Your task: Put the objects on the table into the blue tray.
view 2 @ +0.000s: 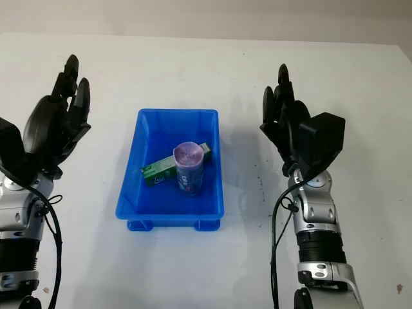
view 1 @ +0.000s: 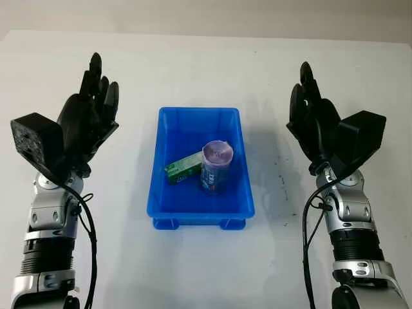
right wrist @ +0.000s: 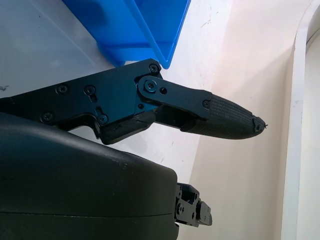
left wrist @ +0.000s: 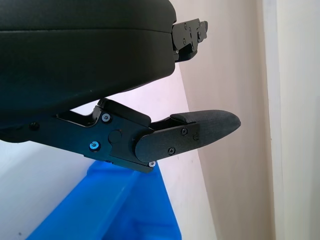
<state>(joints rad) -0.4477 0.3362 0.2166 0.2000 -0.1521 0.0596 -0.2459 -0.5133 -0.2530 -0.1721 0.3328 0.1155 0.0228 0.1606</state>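
The blue tray (view 1: 163, 154) sits at the table's middle. Inside it stands a purple-topped can (view 1: 216, 166), and a green box (view 1: 183, 168) lies beside the can on its left. My left hand (view 1: 90, 112) is raised above the table to the left of the tray, open and holding nothing. To the right of the tray, my right hand (view 1: 310, 112) is raised the same way, open and holding nothing. A corner of the tray (left wrist: 120, 210) appears in the left wrist view, and the tray (right wrist: 145, 30) also appears in the right wrist view.
The white table (view 1: 206, 71) spreads around the tray. A few small dark marks (view 1: 281, 180) dot the surface to the right of the tray. A pale wall runs behind the table's far edge.
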